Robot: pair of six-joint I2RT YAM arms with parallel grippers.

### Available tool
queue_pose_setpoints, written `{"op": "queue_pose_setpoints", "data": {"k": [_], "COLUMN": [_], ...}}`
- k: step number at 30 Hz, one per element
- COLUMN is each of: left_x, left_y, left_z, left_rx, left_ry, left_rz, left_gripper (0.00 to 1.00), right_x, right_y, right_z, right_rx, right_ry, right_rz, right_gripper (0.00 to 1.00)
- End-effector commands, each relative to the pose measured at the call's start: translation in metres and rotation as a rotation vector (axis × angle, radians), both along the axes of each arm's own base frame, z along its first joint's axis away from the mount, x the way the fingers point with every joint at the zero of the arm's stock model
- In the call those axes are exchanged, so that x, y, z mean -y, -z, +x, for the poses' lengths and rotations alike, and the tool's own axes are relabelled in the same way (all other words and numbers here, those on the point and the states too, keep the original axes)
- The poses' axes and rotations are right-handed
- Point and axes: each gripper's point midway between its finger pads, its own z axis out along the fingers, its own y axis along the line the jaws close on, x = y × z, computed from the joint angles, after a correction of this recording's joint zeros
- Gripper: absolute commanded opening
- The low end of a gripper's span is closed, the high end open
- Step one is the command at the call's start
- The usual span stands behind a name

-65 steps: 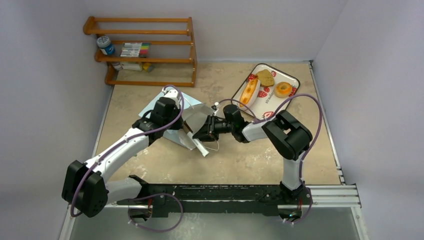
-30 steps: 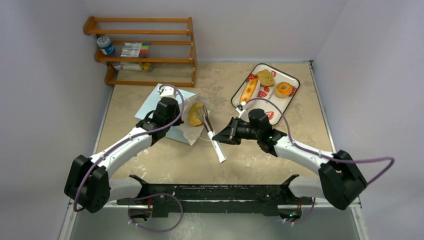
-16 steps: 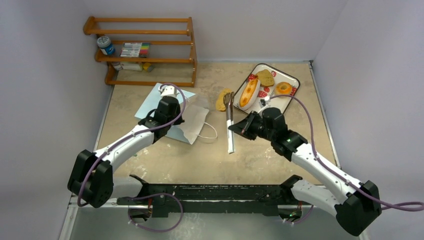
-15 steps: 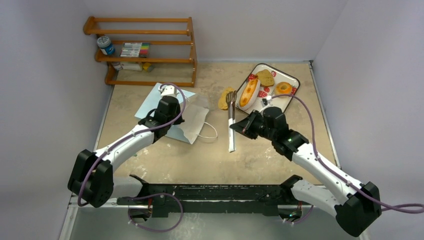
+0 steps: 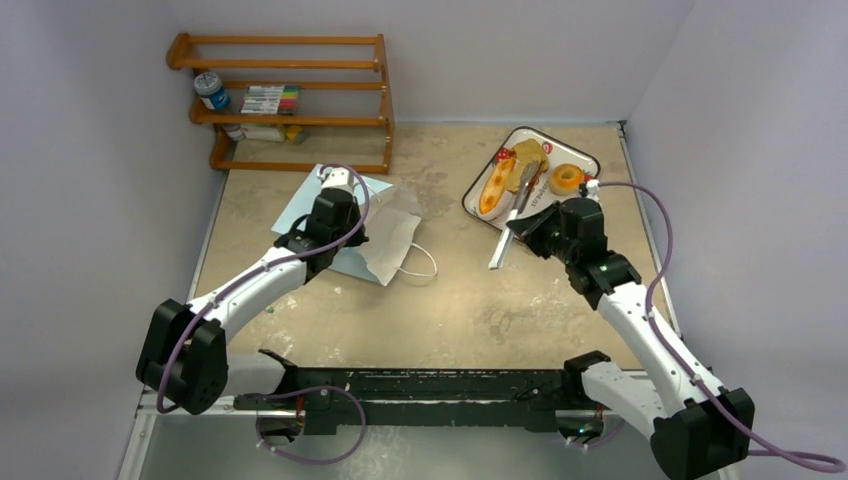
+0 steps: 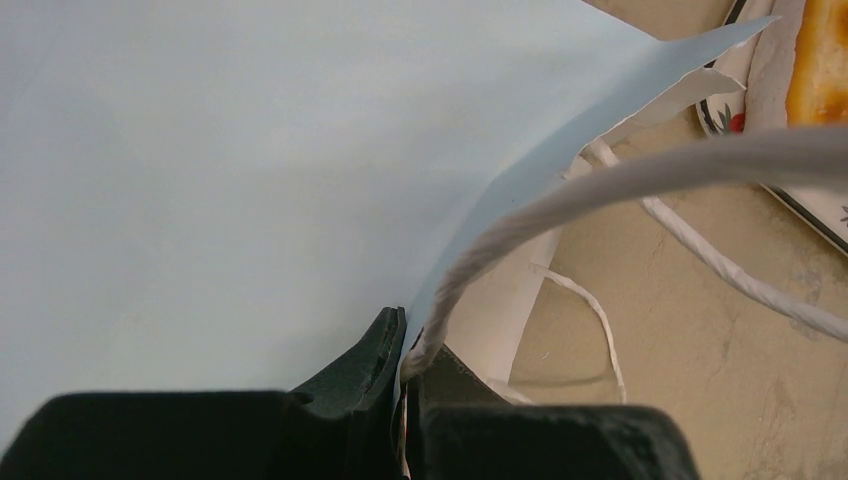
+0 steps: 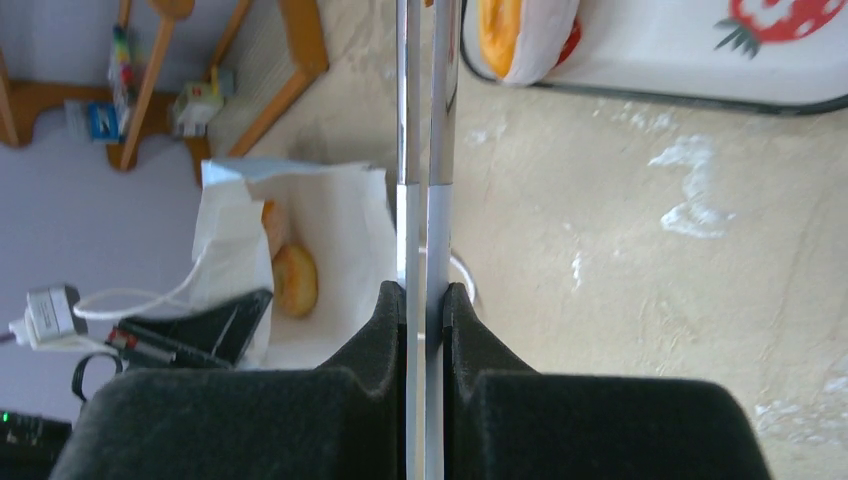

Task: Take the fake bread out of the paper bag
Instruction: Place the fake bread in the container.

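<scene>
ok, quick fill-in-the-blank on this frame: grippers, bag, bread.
1. The right gripper is shut on a pair of ___.
2. The left gripper pinches the rim of the light blue ___.
3. The ring doughnut lies on the strawberry-print ___.
Missing words: tongs; paper bag; tray.

Readable text, labels, brands, numbers: only the word "strawberry" on the tray that I can make out from my station, since the blue-lidded jar [image 5: 211,90] and the marker pack [image 5: 270,98] on the wooden shelf [image 5: 300,62] carry print too small to read.
</scene>
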Motion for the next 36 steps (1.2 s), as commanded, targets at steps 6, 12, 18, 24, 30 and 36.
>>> {"op": "queue_pose_setpoints", "data": {"k": [6,12,18,24,30,36], "left_x": [0.005,0.004,0.005,0.007,0.008,0.009], "left_y": [-0.029,-0.029,-0.024,-0.020,-0.018,-0.018], "left_z": [0.004,0.003,0.002,0.002,0.002,0.002], "left_rx": [0.066,0.067,0.059,0.055,0.055,0.057], "left_ry": [0.048,0.052,0.059,0.066,0.068,0.068], "left_rz": [-0.037,-0.041,-0.051,-0.057,-0.068,-0.071], "left_gripper": [0.00,0.00,0.00,0.00,0.00,0.00], "right_x": [0.038,0.049,0.059,0.067,0.071,0.075], "right_y": [-0.019,0.005,0.030,0.057,0.076,0.080], "right_z": [0.043,0.055,0.061,0.058,0.057,0.053], "right_rx": [0.109,0.073,0.028,-0.019,-0.065,-0.084], "right_ry": [0.097,0.115,0.117,0.116,0.110,0.114], "right_rz": [-0.002,0.018,0.017,0.029,0.035,0.027], "right_gripper": [0.00,0.00,0.00,0.14,0.37,0.41]}}
